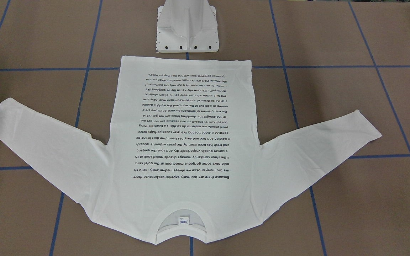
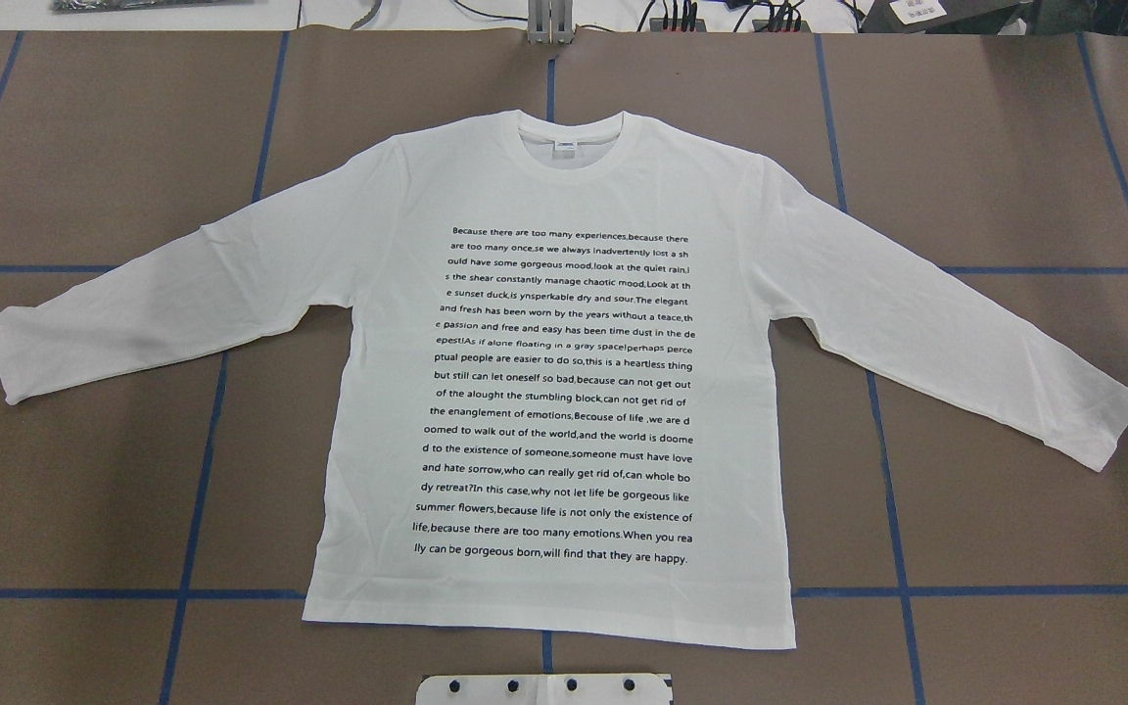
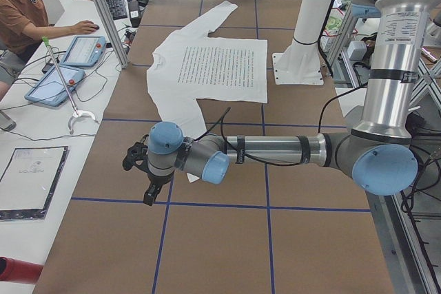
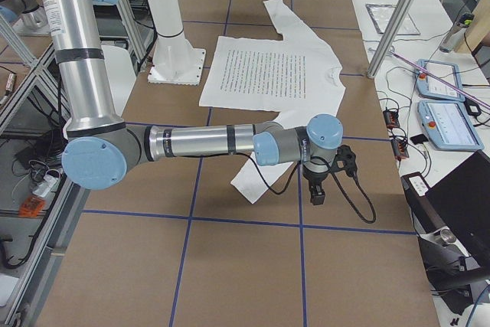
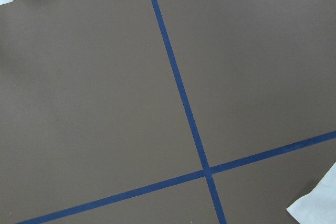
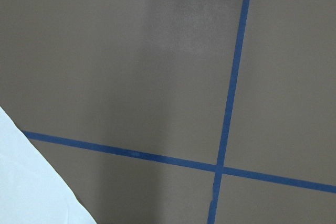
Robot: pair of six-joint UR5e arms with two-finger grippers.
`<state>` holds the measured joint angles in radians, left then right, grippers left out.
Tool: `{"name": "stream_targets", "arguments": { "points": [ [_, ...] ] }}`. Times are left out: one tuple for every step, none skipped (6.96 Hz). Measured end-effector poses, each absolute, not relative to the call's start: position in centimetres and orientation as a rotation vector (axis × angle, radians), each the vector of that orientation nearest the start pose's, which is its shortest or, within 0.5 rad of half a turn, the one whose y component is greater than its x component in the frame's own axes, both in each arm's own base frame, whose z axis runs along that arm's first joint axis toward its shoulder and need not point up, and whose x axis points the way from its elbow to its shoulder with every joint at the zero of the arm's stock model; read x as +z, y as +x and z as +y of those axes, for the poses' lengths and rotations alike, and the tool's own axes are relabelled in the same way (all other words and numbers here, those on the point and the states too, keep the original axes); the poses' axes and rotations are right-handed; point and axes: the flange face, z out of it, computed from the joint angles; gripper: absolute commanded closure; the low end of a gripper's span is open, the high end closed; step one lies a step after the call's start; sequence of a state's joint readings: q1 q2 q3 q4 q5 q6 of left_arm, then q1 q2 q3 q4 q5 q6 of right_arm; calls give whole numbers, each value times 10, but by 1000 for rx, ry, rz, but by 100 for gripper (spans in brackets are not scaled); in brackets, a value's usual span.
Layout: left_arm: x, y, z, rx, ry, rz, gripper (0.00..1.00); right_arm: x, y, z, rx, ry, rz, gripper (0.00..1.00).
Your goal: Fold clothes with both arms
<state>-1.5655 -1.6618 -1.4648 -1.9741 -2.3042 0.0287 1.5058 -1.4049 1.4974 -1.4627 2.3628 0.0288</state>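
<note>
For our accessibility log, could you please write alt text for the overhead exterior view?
A white long-sleeved T-shirt lies flat, unfolded, text side up on a brown table gridded with blue tape, sleeves spread wide, collar at the top. A white base's edge shows at the bottom.

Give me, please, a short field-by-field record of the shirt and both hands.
shirt: white long-sleeved T-shirt, flat, unfolded, text side up
sleeves: both spread sideways
collar: on the side away from the pedestal base
left hand: over bare table near one cuff; open or shut unclear
right hand: over bare table near the other cuff; open or shut unclear
folding: not begun
</note>
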Motion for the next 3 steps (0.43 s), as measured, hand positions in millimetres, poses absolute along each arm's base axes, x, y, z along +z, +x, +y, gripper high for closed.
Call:
{"name": "stream_targets", "arguments": {
  "points": [
    [619, -63, -550, 179, 384, 736, 0, 595, 25, -574, -115, 154, -798, 0],
    [617, -60, -549, 186, 383, 767, 0, 596, 22, -572, -128, 168, -798, 0],
    [615, -59, -548, 193, 390, 789, 0, 600, 13, -566, -143, 179, -800, 0]
  ]
}}
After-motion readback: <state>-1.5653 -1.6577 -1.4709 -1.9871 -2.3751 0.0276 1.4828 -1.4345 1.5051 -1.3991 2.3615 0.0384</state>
